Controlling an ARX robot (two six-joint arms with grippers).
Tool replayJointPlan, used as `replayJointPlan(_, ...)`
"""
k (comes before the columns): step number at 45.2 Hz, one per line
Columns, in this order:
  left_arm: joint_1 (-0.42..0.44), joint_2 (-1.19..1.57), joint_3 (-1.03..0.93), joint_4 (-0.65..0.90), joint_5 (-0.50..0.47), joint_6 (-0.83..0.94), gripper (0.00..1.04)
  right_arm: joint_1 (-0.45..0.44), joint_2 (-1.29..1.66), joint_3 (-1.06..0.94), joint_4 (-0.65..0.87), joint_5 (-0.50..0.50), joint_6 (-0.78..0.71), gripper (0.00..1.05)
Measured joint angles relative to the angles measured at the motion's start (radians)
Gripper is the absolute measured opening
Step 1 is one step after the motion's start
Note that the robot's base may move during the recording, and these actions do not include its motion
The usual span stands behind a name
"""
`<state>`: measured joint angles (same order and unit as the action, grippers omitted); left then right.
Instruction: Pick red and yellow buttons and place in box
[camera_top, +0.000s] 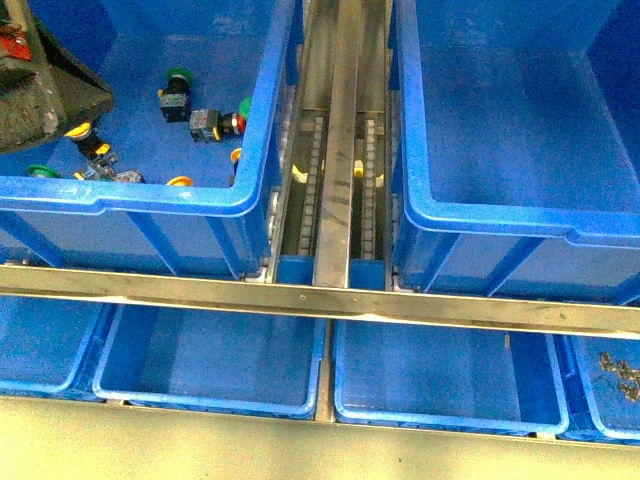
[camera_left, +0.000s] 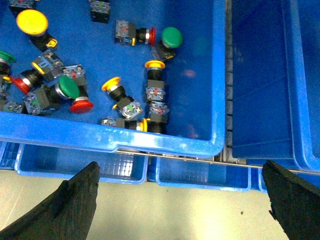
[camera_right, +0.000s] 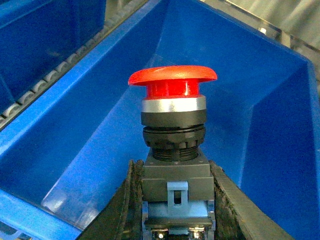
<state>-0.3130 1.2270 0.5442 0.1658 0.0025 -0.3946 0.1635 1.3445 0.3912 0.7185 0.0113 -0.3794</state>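
My right gripper (camera_right: 175, 200) is shut on the black block body of a red button (camera_right: 172, 95), whose mushroom cap points away from me. It hangs over the empty blue box (camera_right: 90, 150), which is the right-hand bin (camera_top: 520, 215) in the front view. The left bin (camera_top: 150, 195) holds several loose switches, among them a yellow button (camera_left: 32, 22), another yellow one (camera_left: 111, 84) and a red one (camera_left: 81, 105). My left gripper (camera_left: 180, 210) is open and empty, held above that bin's near rim (camera_left: 125, 140). Part of the left arm (camera_top: 40, 90) shows at the far left.
Green-capped switches (camera_left: 172, 37) (camera_left: 68, 86) lie among the buttons. A roller conveyor (camera_top: 340, 150) runs between the two bins. A metal rail (camera_top: 320, 298) crosses in front, with shallow blue trays (camera_top: 210, 370) (camera_top: 440, 380) below it. Small metal parts (camera_top: 620, 372) sit in the rightmost tray.
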Motion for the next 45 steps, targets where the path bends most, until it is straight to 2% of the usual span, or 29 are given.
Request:
replayJointPlan(11,0.051,-0.003,-0.014,0.028,0.000,0.002,0.97,0.000,-0.013,0.000,-0.039,0.009,0.012,0.26)
replayJointPlan(13,0.054,0.005,-0.020,0.050,-0.025,0.023,0.96,0.000,-0.014,0.000,-0.049,0.014,0.014,0.26)
replayJointPlan(15,0.051,0.028,-0.071,0.228,-0.123,0.080,0.90,0.000,-0.017,0.000,-0.058,0.021,0.019,0.26)
replayJointPlan(18,0.056,0.045,-0.153,0.462,-0.208,0.176,0.81,0.002,-0.019,0.000,-0.064,0.028,0.023,0.26)
replayJointPlan(23,0.084,0.024,-0.262,0.725,-0.219,0.294,0.65,0.008,-0.022,0.001,-0.069,0.047,0.033,0.26)
replayJointPlan(28,0.107,-0.045,-0.302,0.772,-0.201,0.341,0.50,0.021,-0.022,0.002,-0.072,0.061,0.049,0.26)
replayJointPlan(36,0.162,-0.202,-0.415,0.716,-0.153,0.374,0.13,0.058,-0.023,0.002,-0.078,0.081,0.072,0.26)
replayJointPlan(39,0.172,-0.230,-0.439,0.715,-0.140,0.377,0.02,0.058,-0.024,0.002,-0.079,0.091,0.075,0.26)
replayJointPlan(45,0.193,-0.288,-0.494,0.708,-0.117,0.380,0.03,0.058,-0.030,0.002,-0.086,0.096,0.078,0.26)
